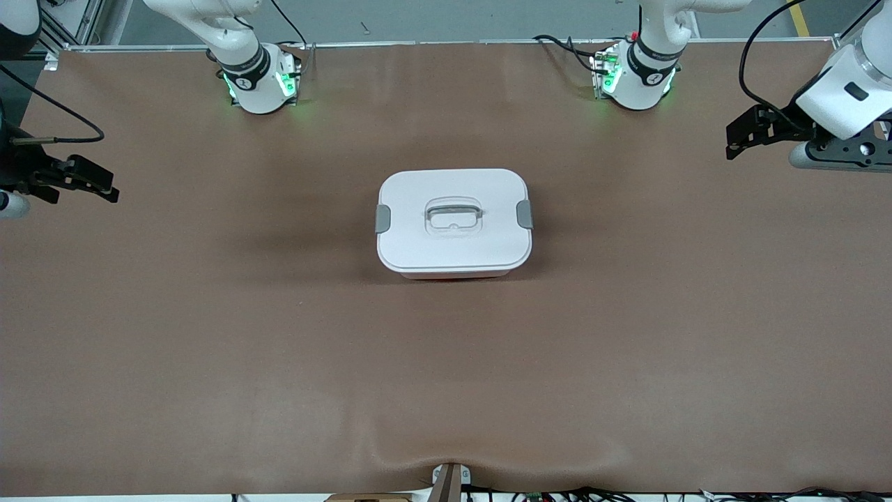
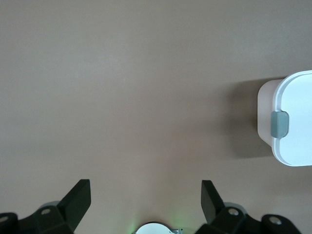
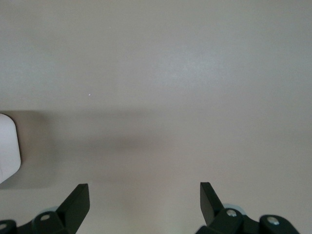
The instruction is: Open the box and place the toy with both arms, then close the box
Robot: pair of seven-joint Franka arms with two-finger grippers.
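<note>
The box point(image 1: 454, 222) stands in the middle of the table with its white lid on, a grey clip point(image 1: 382, 218) at each end and a clear handle point(image 1: 454, 214) sunk into the top. The toy is out of view. My left gripper point(image 1: 732, 143) hangs open over the left arm's end of the table, well apart from the box. In the left wrist view its gripper point(image 2: 146, 187) holds nothing, and the box point(image 2: 297, 117) shows one clip point(image 2: 279, 124). My right gripper point(image 1: 111, 189) hangs open over the right arm's end. In its wrist view the gripper point(image 3: 145, 190) is empty, and only a corner of the box point(image 3: 7, 146) shows.
The brown table cover point(image 1: 209, 348) stretches wide on every side of the box. The two arm bases point(image 1: 258, 80) point(image 1: 637, 77), with green lights, stand along the edge farthest from the front camera. Black cables hang by each wrist.
</note>
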